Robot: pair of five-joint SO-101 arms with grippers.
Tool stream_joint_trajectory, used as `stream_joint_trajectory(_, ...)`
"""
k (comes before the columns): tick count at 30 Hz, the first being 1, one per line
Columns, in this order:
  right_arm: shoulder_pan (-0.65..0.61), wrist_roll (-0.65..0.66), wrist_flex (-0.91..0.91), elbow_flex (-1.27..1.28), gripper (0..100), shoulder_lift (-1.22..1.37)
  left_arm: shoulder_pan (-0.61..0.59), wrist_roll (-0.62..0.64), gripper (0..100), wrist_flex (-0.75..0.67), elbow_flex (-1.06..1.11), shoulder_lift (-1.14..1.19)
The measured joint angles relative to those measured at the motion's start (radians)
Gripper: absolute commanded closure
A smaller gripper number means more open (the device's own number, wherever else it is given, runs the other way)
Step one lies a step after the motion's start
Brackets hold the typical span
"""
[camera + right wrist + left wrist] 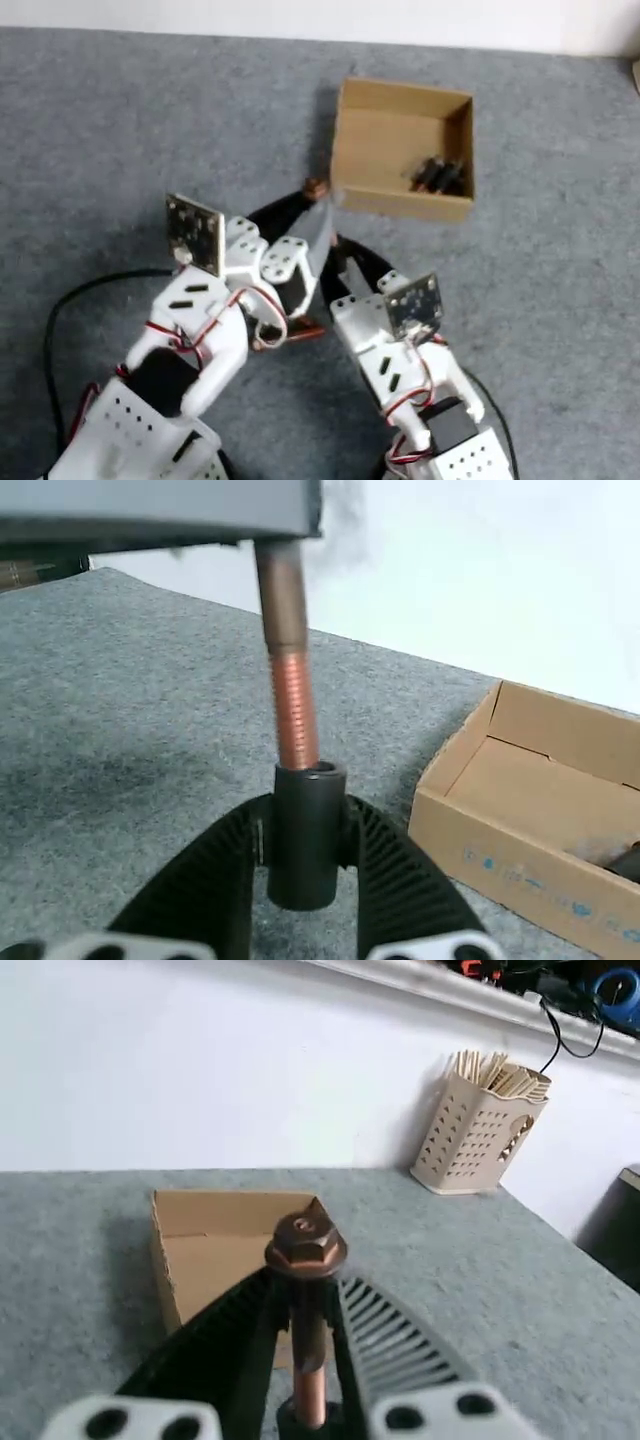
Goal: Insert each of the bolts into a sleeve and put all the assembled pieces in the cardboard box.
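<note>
Right gripper [305, 813] is clasping the black sleeve [304, 845] while left gripper [307, 1284] is pinching the copper bolt [305, 1248], tip resting in its mouth, cardboard box [400, 204] at one o'clock.

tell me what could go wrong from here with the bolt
The bolt tip is just entering the sleeve; a slight tilt could jam it at the rim. The left gripper holds the bolt by its shaft, so pushing might let it slip. The cardboard box sits close; an arm could nudge it.
</note>
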Motion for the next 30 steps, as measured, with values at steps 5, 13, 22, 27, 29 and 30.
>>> stream_joint_trajectory(5,0.000,0.000,0.000,0.000,99.4,0.000,-0.002,0.000,99,-0.002,0.000,0.000)
stream_joint_trajectory(13,0.000,0.000,0.002,0.000,99.4,0.002,-0.003,0.005,99,-0.048,0.000,0.199)
stream_joint_trajectory(22,0.002,0.071,0.002,0.000,99.4,0.002,-0.003,0.006,99,-0.058,0.014,0.219)
stream_joint_trajectory(27,-0.002,0.074,0.002,0.000,99.4,0.002,-0.003,0.006,99,-0.063,0.084,0.152)
stream_joint_trajectory(29,0.009,0.074,0.002,0.000,99.4,0.002,-0.002,0.008,99,-0.054,0.124,0.127)
stream_joint_trajectory(30,0.012,0.074,0.002,0.000,99.4,0.002,0.000,0.008,99,-0.041,0.141,0.107)
